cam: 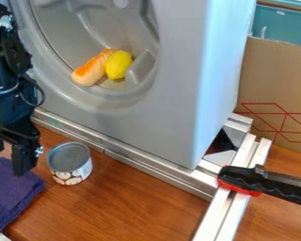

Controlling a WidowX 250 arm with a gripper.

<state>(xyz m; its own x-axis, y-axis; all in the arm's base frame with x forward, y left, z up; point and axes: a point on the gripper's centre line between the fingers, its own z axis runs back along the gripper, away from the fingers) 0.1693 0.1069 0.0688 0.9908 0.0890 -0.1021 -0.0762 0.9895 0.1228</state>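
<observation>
At the left edge, one black tool [8, 164], two fingers spread, with nothing pinched. Just beside it on the counter [140, 193], one upright can [70, 164]; below, one folded purple cloth [11, 195]. Behind, one grey machine [172, 94], with one bread roll [90, 69] and one lemon [118, 65] touching in its round opening. Rightward, one black-and-red clamp [253, 181] on metal rails [225, 212], one cardboard box [275, 84] beyond.

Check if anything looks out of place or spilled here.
The bread roll and lemon look out of place: they lie inside the grey machine, which looks like a washer, where laundry would be expected. The can stands upright, and I see no spill.
</observation>
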